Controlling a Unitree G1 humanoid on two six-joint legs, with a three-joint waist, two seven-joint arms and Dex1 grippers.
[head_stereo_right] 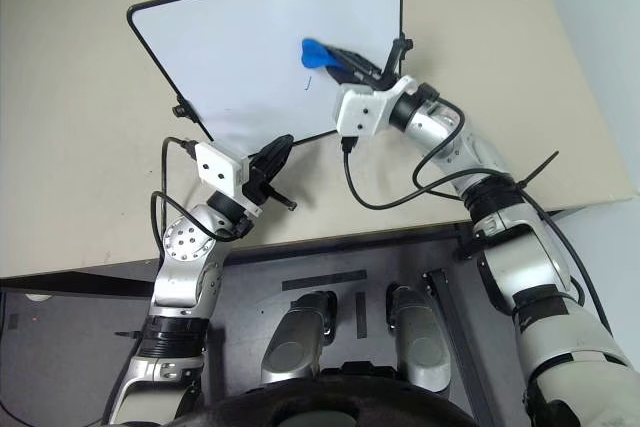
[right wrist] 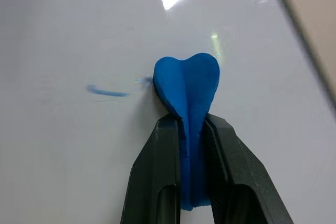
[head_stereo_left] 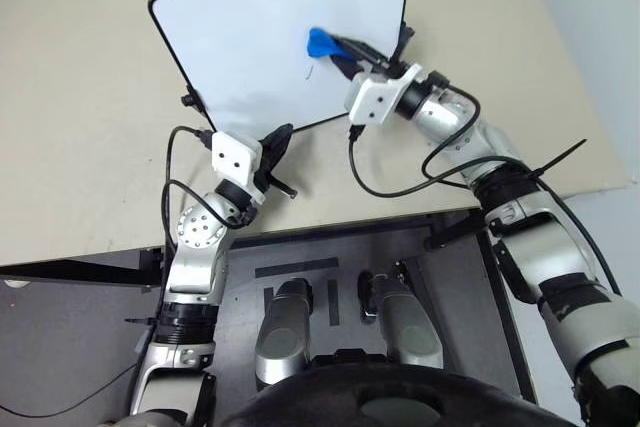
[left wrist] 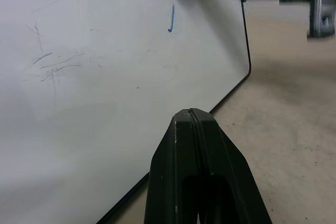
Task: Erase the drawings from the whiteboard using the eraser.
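Note:
The whiteboard lies on the beige table, tilted in the head views. A short blue stroke, what shows of the drawings, sits near the board's middle, also seen as a thin line. My right gripper is shut on the bright blue eraser, whose rounded end presses on the board right beside the stroke. In the head view the eraser is just above the mark. My left gripper is shut and empty at the board's near edge, its fingertips pressed together.
The table stretches wide on the left of the board and narrower on its right. Its front edge runs just behind my left wrist. A small black knob sticks out of the board's left side. Black cables loop off both wrists.

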